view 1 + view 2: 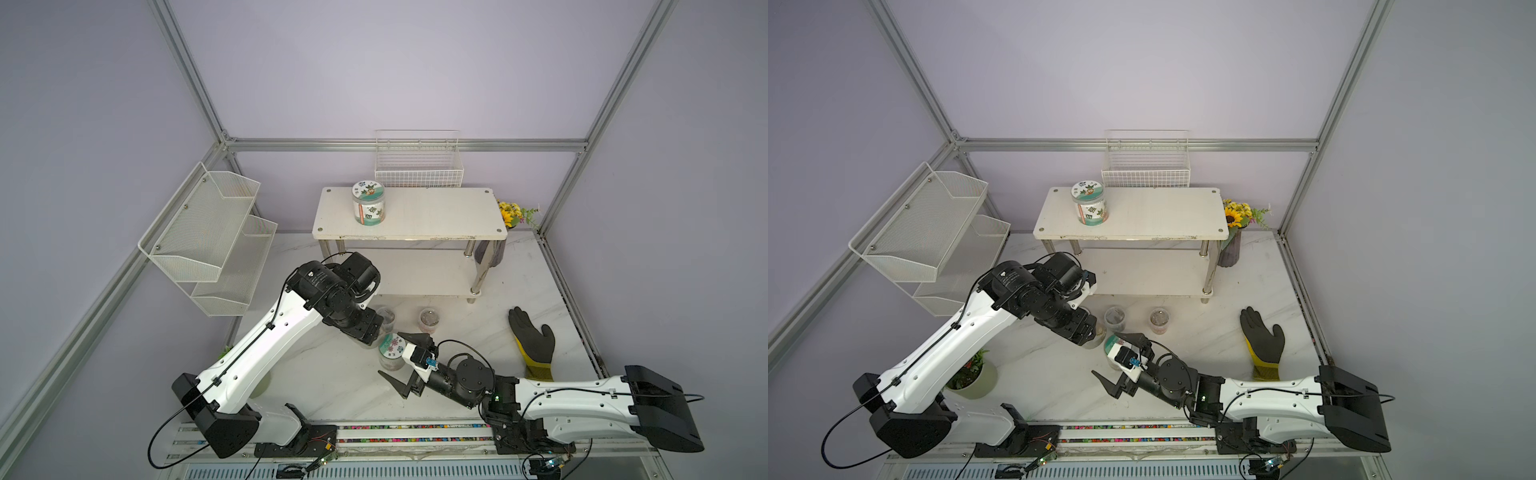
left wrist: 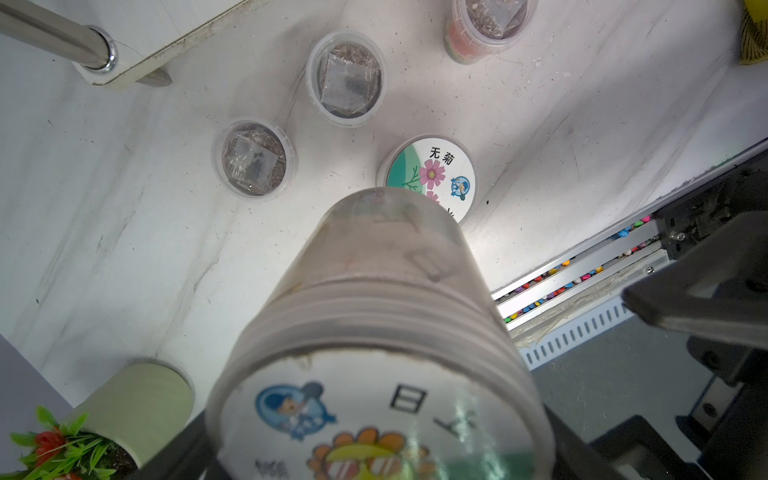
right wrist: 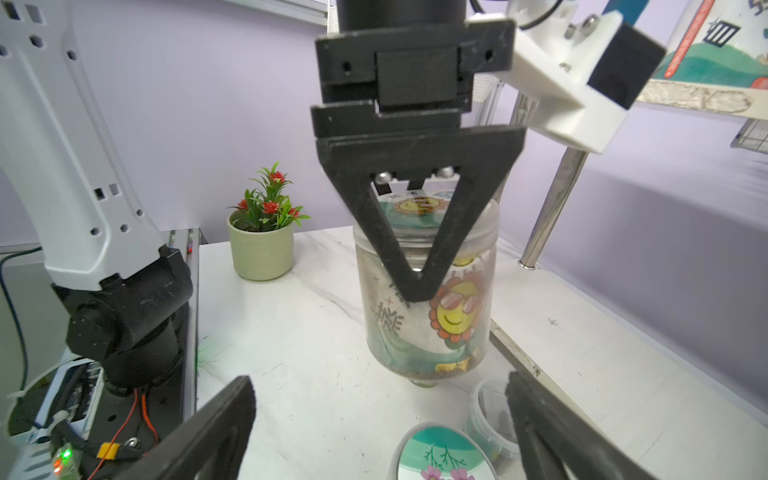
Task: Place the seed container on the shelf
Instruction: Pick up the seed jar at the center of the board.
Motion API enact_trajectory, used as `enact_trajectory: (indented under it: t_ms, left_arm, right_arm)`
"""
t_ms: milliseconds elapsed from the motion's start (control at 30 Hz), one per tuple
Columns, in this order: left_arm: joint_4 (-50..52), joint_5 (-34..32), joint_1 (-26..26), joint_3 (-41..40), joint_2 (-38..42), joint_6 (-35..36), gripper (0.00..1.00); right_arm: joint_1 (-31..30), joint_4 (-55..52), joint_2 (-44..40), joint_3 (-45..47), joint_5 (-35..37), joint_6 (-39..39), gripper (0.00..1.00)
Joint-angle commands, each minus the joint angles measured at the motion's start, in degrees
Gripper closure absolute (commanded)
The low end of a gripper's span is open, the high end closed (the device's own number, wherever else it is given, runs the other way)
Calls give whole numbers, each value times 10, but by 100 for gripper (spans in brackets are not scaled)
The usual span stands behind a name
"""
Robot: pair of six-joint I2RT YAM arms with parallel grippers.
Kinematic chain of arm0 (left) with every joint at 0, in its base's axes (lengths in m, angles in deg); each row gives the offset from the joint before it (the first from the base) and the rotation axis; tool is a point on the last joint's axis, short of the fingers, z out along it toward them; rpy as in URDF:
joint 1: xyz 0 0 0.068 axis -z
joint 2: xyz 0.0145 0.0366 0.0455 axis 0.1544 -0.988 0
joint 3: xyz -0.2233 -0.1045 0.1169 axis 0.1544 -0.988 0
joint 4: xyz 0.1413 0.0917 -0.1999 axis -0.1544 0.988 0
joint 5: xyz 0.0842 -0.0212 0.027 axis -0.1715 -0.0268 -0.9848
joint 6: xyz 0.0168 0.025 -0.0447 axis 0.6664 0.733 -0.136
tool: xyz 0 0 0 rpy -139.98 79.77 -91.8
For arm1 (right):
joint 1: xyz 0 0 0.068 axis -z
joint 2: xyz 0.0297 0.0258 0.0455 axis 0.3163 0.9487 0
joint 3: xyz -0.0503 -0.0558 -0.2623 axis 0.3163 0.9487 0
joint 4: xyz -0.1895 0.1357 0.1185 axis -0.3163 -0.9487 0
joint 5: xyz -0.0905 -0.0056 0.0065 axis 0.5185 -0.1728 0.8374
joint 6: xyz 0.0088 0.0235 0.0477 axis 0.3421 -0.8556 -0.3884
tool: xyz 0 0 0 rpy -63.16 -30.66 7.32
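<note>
Left gripper (image 3: 417, 270) clamps the clear plastic sunflower-printed seed jar (image 3: 457, 324) (mostly hidden under its wrist from above); right gripper (image 1: 390, 352) gapes wide.

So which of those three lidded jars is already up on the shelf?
The back jar, standing upright on the shelf's top board. The sunflower jar is gripped in the left end effector; the pink-flower jar sits on the table.

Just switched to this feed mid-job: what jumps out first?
The sunflower jar clamped upright in the left gripper, just in front of the shelf. Then the right gripper, jaws wide open well above the pink-flower jar. A third jar already stands on the shelf's top board.
</note>
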Motion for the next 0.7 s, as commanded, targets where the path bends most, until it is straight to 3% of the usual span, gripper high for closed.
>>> enact_trajectory:
  t_ms: [0, 667]
  left_arm:
    - [-8, 14, 0, 30, 5, -2, 55]
    - [-10, 13, 16, 32, -6, -14, 54]
  right_arm:
    - [2, 77, 19, 7, 12, 25, 3]
    - [64, 151, 115, -29, -46, -10, 3]
